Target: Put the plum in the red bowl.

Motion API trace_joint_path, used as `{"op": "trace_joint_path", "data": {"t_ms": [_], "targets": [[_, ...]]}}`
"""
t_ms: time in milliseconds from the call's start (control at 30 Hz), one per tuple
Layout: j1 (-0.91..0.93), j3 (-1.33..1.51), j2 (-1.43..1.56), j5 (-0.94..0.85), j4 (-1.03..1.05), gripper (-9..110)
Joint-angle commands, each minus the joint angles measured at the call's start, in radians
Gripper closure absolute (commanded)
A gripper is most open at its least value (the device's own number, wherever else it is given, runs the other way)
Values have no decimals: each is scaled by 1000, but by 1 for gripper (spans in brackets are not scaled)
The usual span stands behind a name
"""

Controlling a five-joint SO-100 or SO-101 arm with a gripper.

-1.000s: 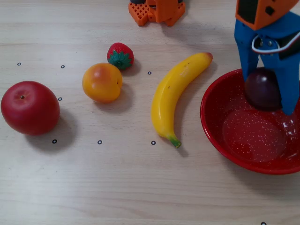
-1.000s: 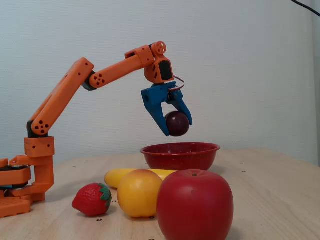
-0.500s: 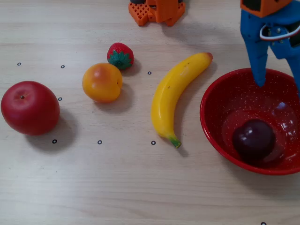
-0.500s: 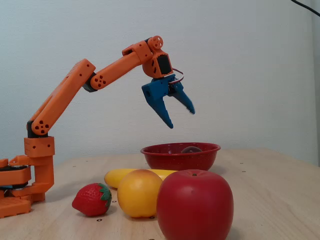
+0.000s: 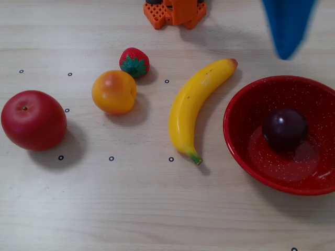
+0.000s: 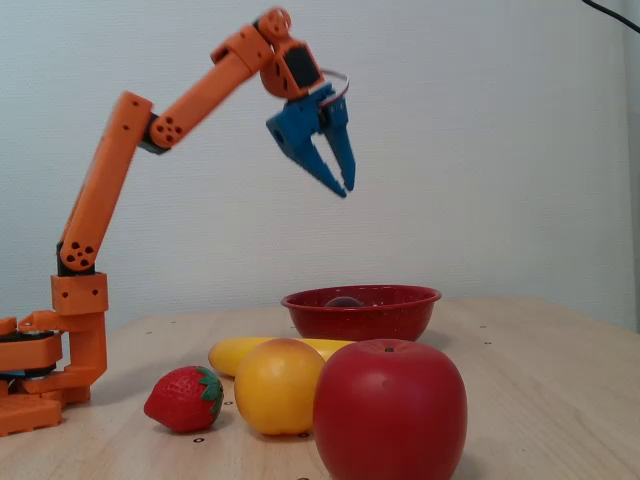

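The plum [image 5: 285, 129] lies inside the red bowl [image 5: 241, 141], on its floor just right of centre in the top-down fixed view; being round, it shows no long axis or heading. From the side fixed view only its top [image 6: 346, 300] peeks over the bowl's rim [image 6: 362, 315].

The bowl sits at the right of the table [image 5: 157, 209], cut by the frame's right edge, with bare wood in front of it. A banana [image 5: 196, 107] lies just left of it, not touching. Farther left are an orange fruit [image 5: 114, 92], a strawberry [image 5: 134, 63] and an apple [image 5: 33, 120].

The arm [image 6: 105, 190] rises from its base and reaches forward, its gripper [image 6: 346, 182] high above the bowl, fingers pointing down, slightly parted and empty.
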Motion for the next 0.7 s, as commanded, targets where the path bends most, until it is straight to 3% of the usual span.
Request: {"op": "trace_joint_path", "data": {"t_ms": [0,267,667], "targets": [[-46,21,181,-17,84,101],[-163,279,483,-23,64,101],[-319,1126,1272,-28,-212,101]]}}
